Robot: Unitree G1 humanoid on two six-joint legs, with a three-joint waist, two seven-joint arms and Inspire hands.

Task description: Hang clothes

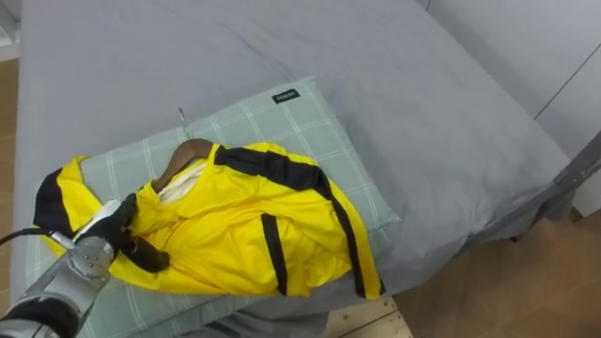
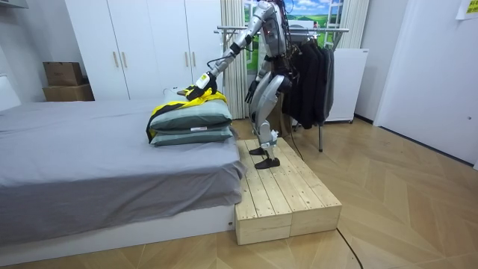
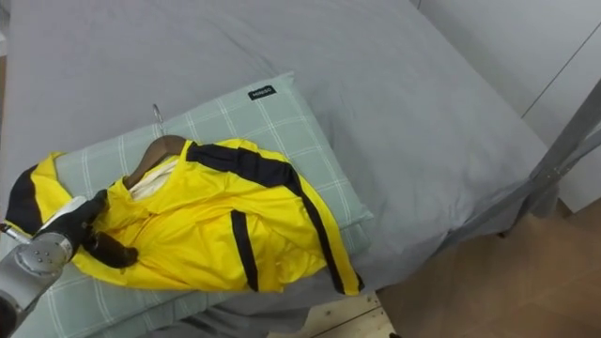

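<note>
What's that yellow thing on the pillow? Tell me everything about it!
It is a shiny yellow shirt with black stripes, lying crumpled on a green checked pillow on the grey bed. A brown wooden hanger with a thin metal hook pokes out of its collar. The robot's left hand grips the cloth at one shoulder with dark curled fingers.

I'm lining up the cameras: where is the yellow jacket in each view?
Left eye view: yellow jacket lower centre-left, lying on the checked pillow.
Right eye view: lower left of centre, on that pillow.
Room view: above and left of centre, on top of the pillow.
Shared landmark: the checked pillow.
</note>
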